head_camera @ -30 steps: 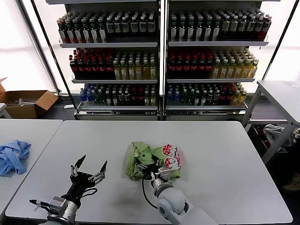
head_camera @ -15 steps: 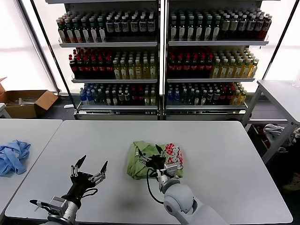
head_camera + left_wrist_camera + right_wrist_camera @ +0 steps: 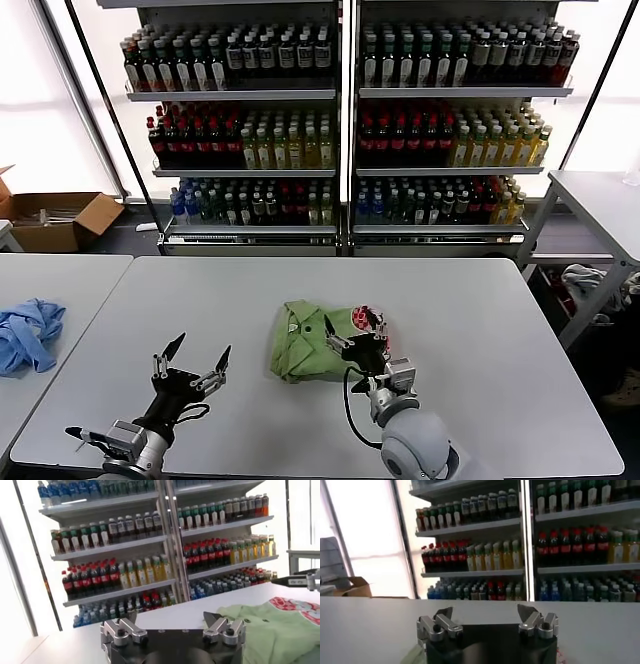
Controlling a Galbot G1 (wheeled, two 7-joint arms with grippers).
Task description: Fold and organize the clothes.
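The clothes, a light green T-shirt (image 3: pixel 298 350), lie folded in a flat rectangle at the middle of the white table (image 3: pixel 480 330), with the red-and-white print (image 3: pixel 369 317) at the shirt's right edge. My right gripper (image 3: pixel 352 329) hovers over the shirt's right half, open, nothing between its fingers. In the right wrist view the gripper (image 3: pixel 484 613) looks across bare table toward the shelves. My left gripper (image 3: pixel 201 351) stands open and empty left of the shirt, near the front edge. From the left wrist the gripper (image 3: pixel 170 620) sees the shirt (image 3: pixel 267 627) off to one side.
A light blue garment (image 3: pixel 28 332) lies on a separate table (image 3: pixel 70 275) at the left. Drink-bottle shelves (image 3: pixel 345 130) stand behind the table. A cardboard box (image 3: pixel 58 218) sits on the floor at back left, another table (image 3: pixel 600 195) at right.
My right gripper has moved right and farther back over the shirt. The shirt is more compact, with less print showing. The left arm has not moved.
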